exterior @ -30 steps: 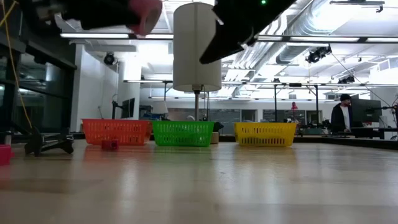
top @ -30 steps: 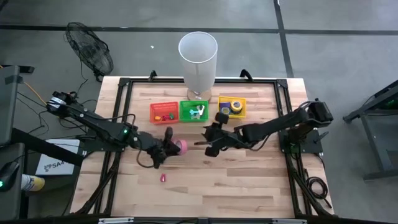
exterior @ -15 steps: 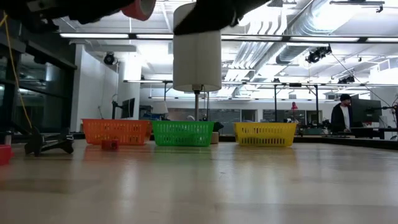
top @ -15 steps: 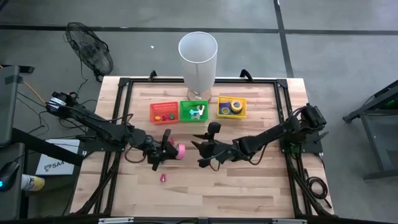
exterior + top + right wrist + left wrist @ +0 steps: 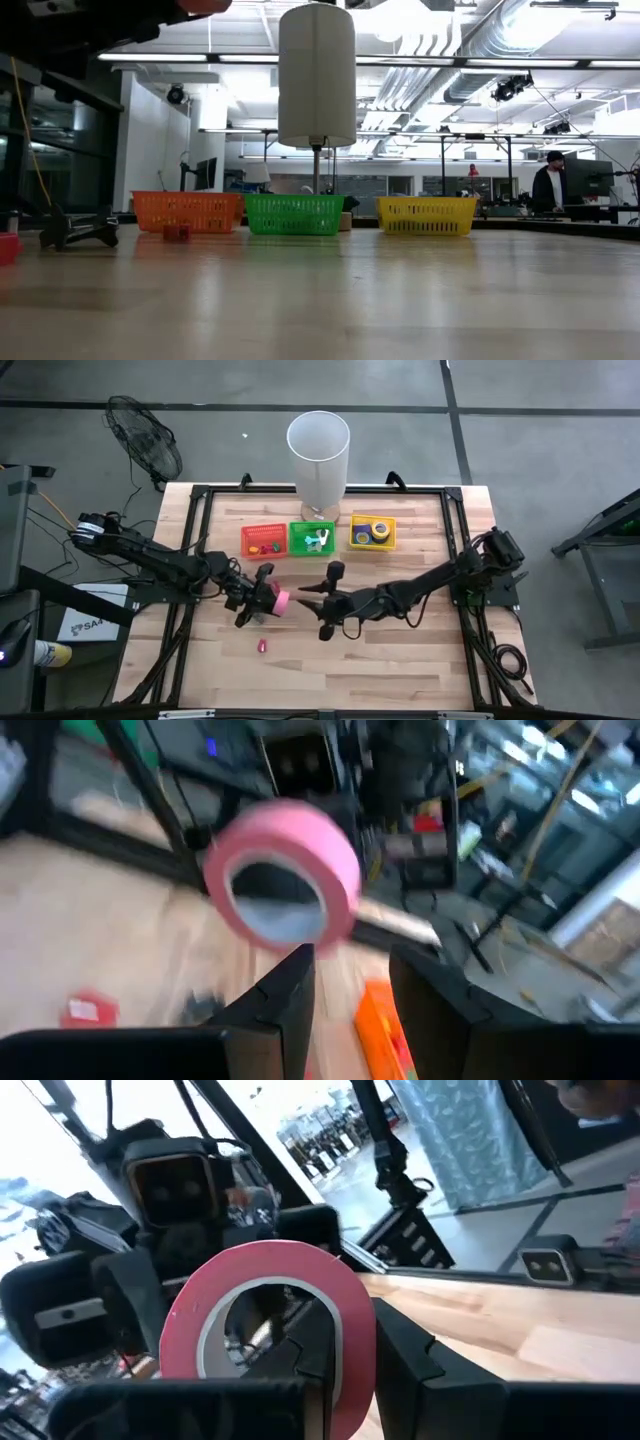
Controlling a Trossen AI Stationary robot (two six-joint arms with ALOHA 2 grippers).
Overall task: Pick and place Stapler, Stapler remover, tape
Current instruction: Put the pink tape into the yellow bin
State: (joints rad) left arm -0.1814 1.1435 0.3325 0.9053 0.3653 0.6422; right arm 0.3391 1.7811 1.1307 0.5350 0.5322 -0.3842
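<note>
Tape, a pink roll (image 5: 279, 601), hangs in the air above the middle of the wooden table (image 5: 400, 660), clamped by the left gripper (image 5: 262, 598), one of whose fingers passes through the roll's hollow centre. The right gripper (image 5: 318, 607) faces it from just beside, fingers partly apart with nothing between them, the roll directly ahead of it. At the table's far edge sit a red basket (image 5: 263, 540), a green basket (image 5: 312, 538) and a yellow basket (image 5: 372, 532) that already holds other rolls. A small red item (image 5: 262, 646) lies on the table nearer the front. This looks like a hand-over between arms. The risk is that the left fingers let go before the right fingers close, dropping the roll so it rolls away, or that the two grippers bump.
</note>
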